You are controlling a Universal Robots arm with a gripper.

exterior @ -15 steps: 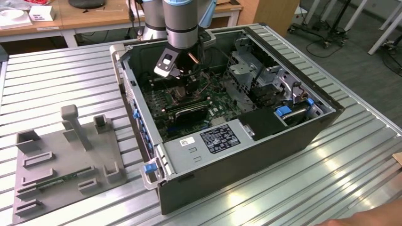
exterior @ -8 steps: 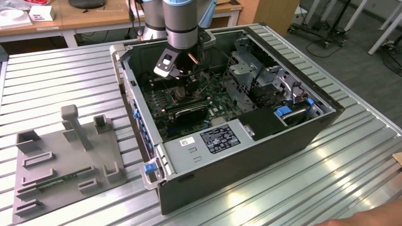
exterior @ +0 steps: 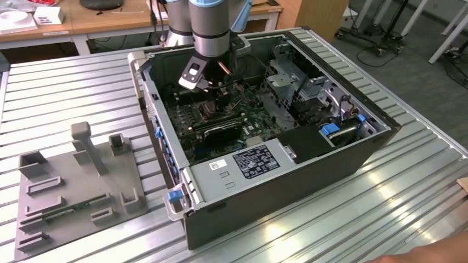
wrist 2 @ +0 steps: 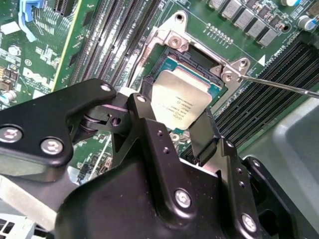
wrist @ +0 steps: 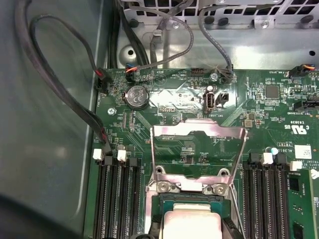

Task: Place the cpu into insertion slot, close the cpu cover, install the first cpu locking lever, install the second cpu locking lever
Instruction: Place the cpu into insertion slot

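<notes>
The cpu (wrist 2: 182,99), a silvery square chip, sits between my gripper's (wrist 2: 174,117) two black fingers (wrist 2: 202,132), which touch its opposite edges. It hangs level over the insertion slot (wrist 2: 197,59), whose dark frame and teal rim show around it. In the first wrist view the cpu (wrist: 192,224) is over the insertion slot (wrist: 187,199), and the cpu cover (wrist: 169,132) stands swung open, raised at an angle above the green board. A thin locking lever (wrist 2: 279,85) sticks out sideways from the socket. In the exterior view my gripper (exterior: 208,96) reaches down into the open computer case.
Long black memory slots (wrist: 117,199) flank the socket on both sides. Cables (wrist: 75,99) loop along the case wall (exterior: 157,126). A drive cage (exterior: 292,82) and a black power unit fill the exterior view's right of the case. A grey fixture plate (exterior: 73,192) lies on the ribbed table.
</notes>
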